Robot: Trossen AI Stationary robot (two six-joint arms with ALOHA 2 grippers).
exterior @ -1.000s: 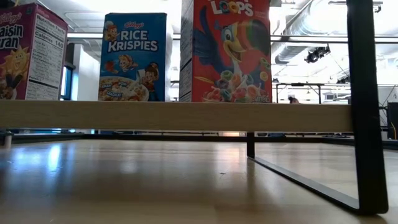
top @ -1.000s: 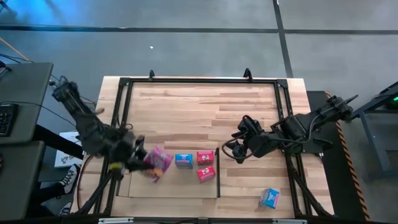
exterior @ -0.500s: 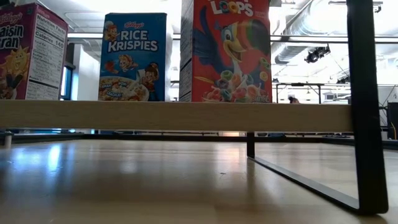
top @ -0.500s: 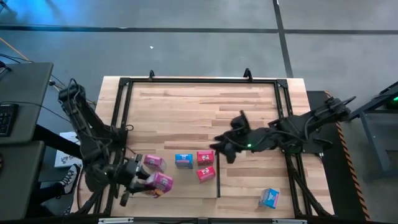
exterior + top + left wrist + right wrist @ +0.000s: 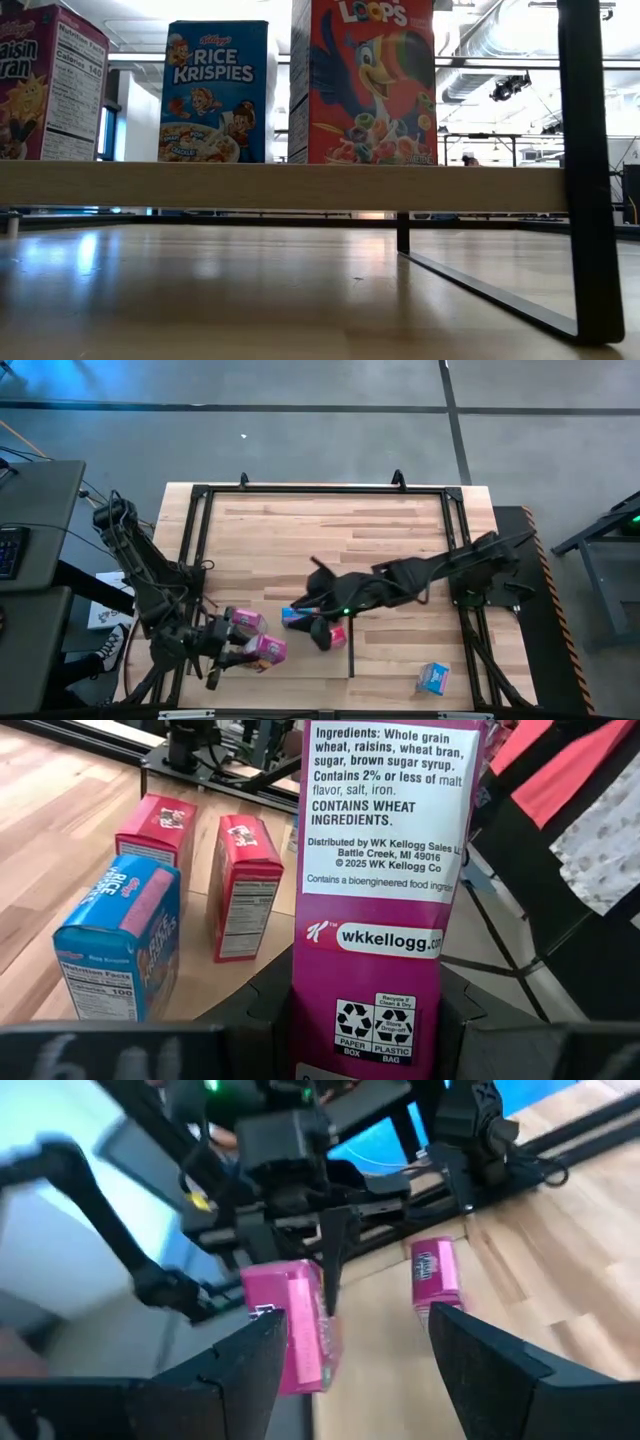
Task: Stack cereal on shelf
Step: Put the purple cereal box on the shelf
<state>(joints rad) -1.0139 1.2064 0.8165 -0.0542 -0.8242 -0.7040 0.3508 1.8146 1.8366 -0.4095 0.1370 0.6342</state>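
At the shelf's (image 5: 300, 665) near left corner, the left gripper (image 5: 236, 652) clamps a pink cereal box (image 5: 264, 651); the right gripper (image 5: 312, 622), fingers spread and empty, hovers over the blue box (image 5: 291, 613).

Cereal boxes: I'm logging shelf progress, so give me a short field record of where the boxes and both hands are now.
left hand: shut on a pink box, at the shelf's left end
second pink box: on the shelf beside it
right hand: open, reaching over the blue box and red box on the shelf
loose blue box: on the table, right of the shelf
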